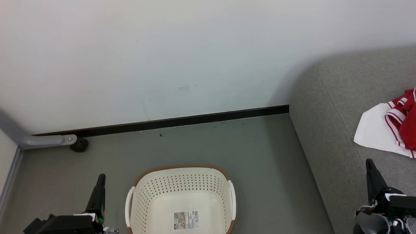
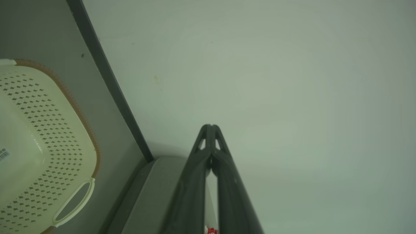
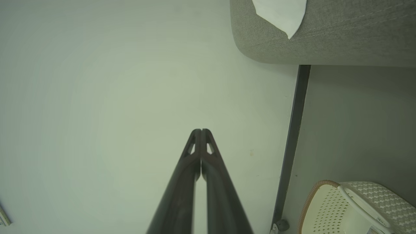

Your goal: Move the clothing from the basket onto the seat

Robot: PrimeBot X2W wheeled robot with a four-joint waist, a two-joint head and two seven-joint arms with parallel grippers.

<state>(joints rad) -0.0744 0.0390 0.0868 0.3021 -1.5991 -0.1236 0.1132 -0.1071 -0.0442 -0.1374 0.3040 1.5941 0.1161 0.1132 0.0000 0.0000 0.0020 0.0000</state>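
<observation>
**Clothes on the sofa, basket on the floor, both grippers clenched**

The basket (image 1: 182, 185) stands on the grey floor (image 1: 247, 152) right in front of the robot, well apart from the wall (image 1: 162, 48) and its dark skirting strip (image 1: 195, 119). Its pale perforated walls and bare bottom are in plain sight, with a barcode sticker (image 1: 186, 220) stuck flat on the bottom.

The clothing (image 1: 377, 131) lies on the sofa (image 1: 328, 110), off to the robot's right. A white piece is spread on the grey cushion, and a red piece with white stripes is bunched on top of it toward the picture's edge.

The left gripper (image 2: 210, 126) is clenched, its two dark fingers pressed tip to tip with nothing between them. It sits just left of the basket, pointing toward the wall. The right gripper (image 3: 201, 130) is clamped together the same way and holds nothing. It is over the front of the sofa cushion, near the white cloth but not touching it.

A grey frame leg on a black caster (image 1: 79, 144) rests by the skirting at far left.
</observation>
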